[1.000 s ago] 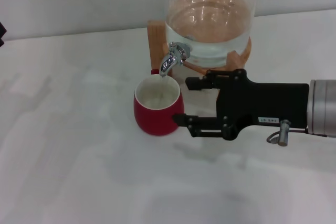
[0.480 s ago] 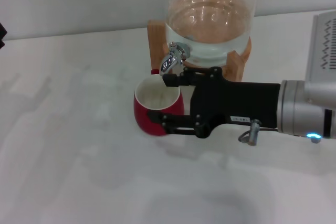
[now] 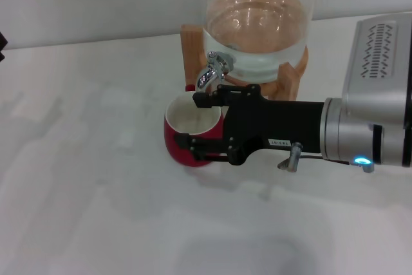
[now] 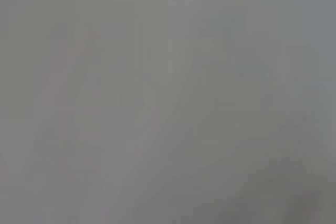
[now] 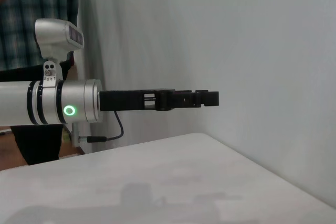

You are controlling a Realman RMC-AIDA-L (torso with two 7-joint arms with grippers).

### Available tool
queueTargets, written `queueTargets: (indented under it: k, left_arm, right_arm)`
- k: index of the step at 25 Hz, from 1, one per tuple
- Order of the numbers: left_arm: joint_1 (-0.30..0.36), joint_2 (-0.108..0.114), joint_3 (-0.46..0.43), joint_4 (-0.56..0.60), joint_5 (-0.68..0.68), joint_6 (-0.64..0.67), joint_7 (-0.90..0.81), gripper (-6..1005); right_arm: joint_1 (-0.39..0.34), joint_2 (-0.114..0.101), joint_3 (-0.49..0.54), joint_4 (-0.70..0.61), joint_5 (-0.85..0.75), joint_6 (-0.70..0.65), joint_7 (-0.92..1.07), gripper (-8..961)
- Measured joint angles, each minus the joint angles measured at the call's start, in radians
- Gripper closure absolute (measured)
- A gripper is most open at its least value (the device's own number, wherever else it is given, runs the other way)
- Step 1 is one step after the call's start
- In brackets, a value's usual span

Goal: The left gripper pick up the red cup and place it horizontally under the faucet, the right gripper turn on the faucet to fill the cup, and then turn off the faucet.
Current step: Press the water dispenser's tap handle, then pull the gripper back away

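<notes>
Head view: a small white label (image 3: pixel 278 141) sits on the black body of the right gripper (image 3: pixel 192 120); its print is too small to read. No other writing can be made out.

The squat dark-red ceramic cup (image 3: pixel 188 134) with a white inside stands upright on the white worktop (image 3: pixel 90 178), directly below the spout of the small chrome faucet (image 3: pixel 213 69). The faucet projects from a glass water jar (image 3: pixel 257 30) on a wooden stand (image 3: pixel 192 46). A small patch of red at the cup's far side may be its handle; cannot confirm.

The right gripper, a black blocky two-fingered claw on a thick silver-grey cylindrical arm (image 3: pixel 360 133) with a blue light, reaches in from the right. Its fingers are spread apart and hold nothing. The far finger lies over the far rim of the cup, just below the faucet spout; the near finger (image 3: pixel 199 148) crosses in front of the cup's red wall. Whether either finger touches the cup or the faucet cannot be told. The gripper body hides the cup's right side.

Left wrist view: uniform grey blur, nothing identifiable.

Right wrist view: a black claw on a silver arm (image 5: pixel 52 103) with a green ring light, held level above a white surface, seen side-on. A person in a plaid shirt (image 5: pixel 31 19) stands behind, cut off by the frame edge.
</notes>
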Motion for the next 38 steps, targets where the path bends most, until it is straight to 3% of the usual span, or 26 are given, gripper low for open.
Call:
queueTargets:
  k: [16,38]
  left_arm:
    - [0.046,-0.002,0.006,0.059,0.029,-0.005,0.003,120]
    - [0.046,-0.002,0.007,0.063,0.029,-0.004,0.002,120]
  right_arm:
    - [0.011,-0.001,-0.002,-0.021,0.030,-0.074,-0.009,231]
    - [-0.002,-0.004,-0.002,-0.016,0.023,-0.128,-0.010,231]
